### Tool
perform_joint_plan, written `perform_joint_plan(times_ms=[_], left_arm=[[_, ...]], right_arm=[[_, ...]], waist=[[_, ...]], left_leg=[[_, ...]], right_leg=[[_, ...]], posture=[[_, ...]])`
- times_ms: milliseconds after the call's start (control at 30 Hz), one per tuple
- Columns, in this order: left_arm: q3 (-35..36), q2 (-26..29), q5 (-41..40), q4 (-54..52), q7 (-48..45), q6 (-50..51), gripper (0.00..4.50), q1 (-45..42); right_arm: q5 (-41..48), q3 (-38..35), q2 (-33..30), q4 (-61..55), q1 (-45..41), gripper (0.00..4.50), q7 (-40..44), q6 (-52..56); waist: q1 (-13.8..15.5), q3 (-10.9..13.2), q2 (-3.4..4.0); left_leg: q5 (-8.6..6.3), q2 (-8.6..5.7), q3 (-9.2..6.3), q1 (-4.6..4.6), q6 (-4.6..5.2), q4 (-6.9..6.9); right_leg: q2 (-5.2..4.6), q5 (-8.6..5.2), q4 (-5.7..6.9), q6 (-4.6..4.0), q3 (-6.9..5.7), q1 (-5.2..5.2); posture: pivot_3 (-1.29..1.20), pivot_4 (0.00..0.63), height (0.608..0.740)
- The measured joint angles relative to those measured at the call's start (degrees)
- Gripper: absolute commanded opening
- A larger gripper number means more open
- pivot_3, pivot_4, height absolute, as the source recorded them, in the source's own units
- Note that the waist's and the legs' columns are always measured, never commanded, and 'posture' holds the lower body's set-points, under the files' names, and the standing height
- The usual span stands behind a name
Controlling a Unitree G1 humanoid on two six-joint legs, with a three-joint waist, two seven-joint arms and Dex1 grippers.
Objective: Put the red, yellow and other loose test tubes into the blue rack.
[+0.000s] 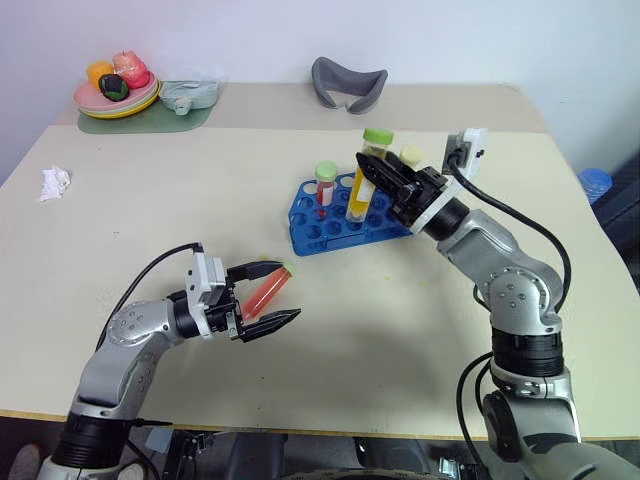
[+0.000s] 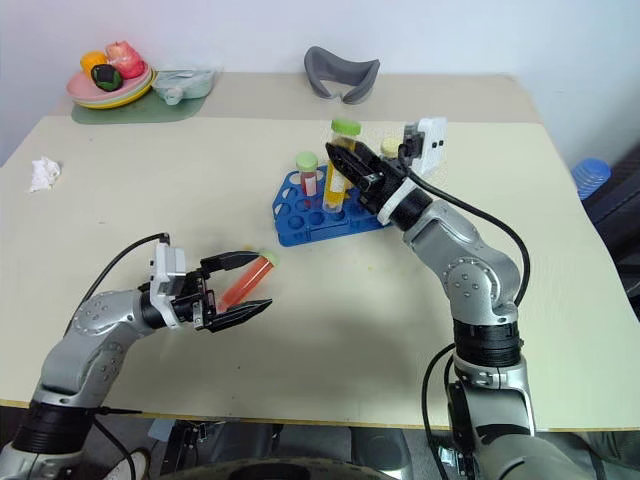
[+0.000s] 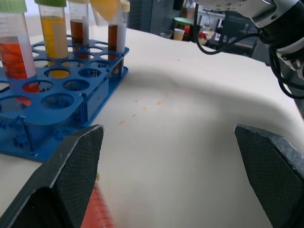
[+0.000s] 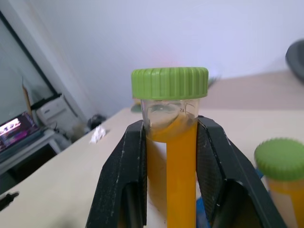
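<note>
Where open left hand (image 1: 268,296) straddles: red tube (image 1: 267,292).

six test tubes (image 1: 375,172), one blue rack (image 1: 312,238)

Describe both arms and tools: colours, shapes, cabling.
Both arms: silver-grey rounded metal links, black joint bands, loose black cables looping outside. Left tool and right tool: two black wedge-shaped fingers with textured pads, on white wrist camera blocks.

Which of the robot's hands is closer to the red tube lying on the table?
The left. The left hand is open with its fingers on either side of the red tube. The right hand is far off over the blue rack, gripping a yellow tube.
</note>
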Motion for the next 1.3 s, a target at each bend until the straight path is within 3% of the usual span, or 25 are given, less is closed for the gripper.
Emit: perform_joint_plan(times_ms=[667, 1000, 1300], left_arm=[[0.08, 0.08, -0.08, -0.75, 0.02, 1.27, 4.50, -0.53], [0.26, 0.08, -0.08, -0.74, -0.33, 1.09, 4.50, -0.44], [0.25, 0.00, -0.06, -0.25, -1.07, 0.90, 4.50, -0.50]], right_arm=[[-0.58, -1.63, 1.37, -0.21, 1.17, 0.78, 2.68, 0.24], [8.41, -4.39, -5.17, -8.42, 10.27, 0.78, 4.05, 8.68], [13.98, -5.97, -9.74, -10.57, 12.58, 0.78, 3.97, 12.75]], waist=[[-0.02, 0.00, 0.01], [-0.09, 0.00, 0.01], [-0.01, 0.00, 0.00]], left_leg=[[0.00, 0.00, 0.00, 0.00, -0.01, 0.01], [0.00, 0.00, 0.00, 0.03, 0.00, 0.02], [0.00, 0.00, 0.00, 0.03, 0.00, 0.02]], right_leg=[[0.00, 0.00, 0.07, 0.00, 0.00, -0.02], [0.00, 0.00, 0.10, 0.00, 0.02, 0.00], [0.00, 0.00, 0.11, 0.00, 0.01, 0.01]], posture=[[0.00, 0.150, 0.740], [0.00, 0.150, 0.740], [0.00, 0.150, 0.740]])
